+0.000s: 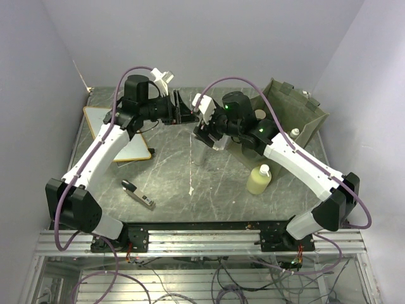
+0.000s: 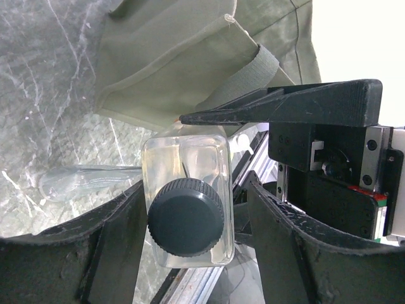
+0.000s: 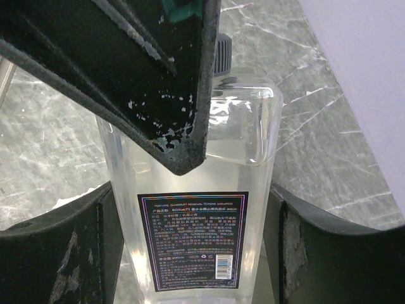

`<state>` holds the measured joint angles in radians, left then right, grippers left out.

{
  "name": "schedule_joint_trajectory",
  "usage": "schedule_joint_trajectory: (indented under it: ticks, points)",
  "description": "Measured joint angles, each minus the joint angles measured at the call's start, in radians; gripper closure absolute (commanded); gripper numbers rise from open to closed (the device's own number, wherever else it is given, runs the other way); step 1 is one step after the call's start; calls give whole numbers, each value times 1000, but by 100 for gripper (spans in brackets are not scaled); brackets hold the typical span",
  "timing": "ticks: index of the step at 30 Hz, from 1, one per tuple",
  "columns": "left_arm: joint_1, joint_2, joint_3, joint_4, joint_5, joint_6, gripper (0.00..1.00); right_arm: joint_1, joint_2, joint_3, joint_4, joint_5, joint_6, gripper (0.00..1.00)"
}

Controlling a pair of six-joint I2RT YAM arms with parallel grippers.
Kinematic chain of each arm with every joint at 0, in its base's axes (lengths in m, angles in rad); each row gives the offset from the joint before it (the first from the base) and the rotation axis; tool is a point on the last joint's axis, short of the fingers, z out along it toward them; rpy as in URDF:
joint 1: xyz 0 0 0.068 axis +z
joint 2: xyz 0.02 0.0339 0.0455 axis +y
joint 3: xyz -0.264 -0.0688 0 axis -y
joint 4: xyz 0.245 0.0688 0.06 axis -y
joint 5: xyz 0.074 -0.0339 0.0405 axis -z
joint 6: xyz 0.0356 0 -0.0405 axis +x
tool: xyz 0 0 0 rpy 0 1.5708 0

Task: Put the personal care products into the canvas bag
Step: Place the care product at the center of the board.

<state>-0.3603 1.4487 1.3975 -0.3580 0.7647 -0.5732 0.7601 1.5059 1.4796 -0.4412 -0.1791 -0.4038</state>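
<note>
— How many bottles do you count?
— Three for sure. There's one clear square bottle with a black screw cap (image 2: pixel 186 209). One pale yellow-green plastic bottle with a white cap (image 1: pixel 259 180) stands at four o'clock on the bench (image 1: pixel 190 190). One white-capped container (image 1: pixel 294 132) is at two o'clock, its body mostly hidden.
— Anything else see-through?
— One faint clear rounded thing (image 2: pixel 82 180) lying flat; I can't name it.
— Bags?
— One boxy olive-green canvas bag (image 1: pixel 285 104).
— And the rest?
— One slim black-and-silver gadget (image 1: pixel 138 194) and one flat white board with a yellow edge (image 1: pixel 136 147). Two white-and-black arms: a left arm (image 1: pixel 101 152) and a right arm (image 1: pixel 304 168).
</note>
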Motion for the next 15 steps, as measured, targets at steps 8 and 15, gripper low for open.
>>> schedule_joint_trajectory:
  ticks: [8, 15]
  points:
    - [-17, 24, 0, -3, -1, 6, 44, -6, 0, 0, -15, 3, 0, 100]
    - [-22, 31, 5, -8, -3, 12, 93, -9, 0, 0, -21, 9, -2, 85]
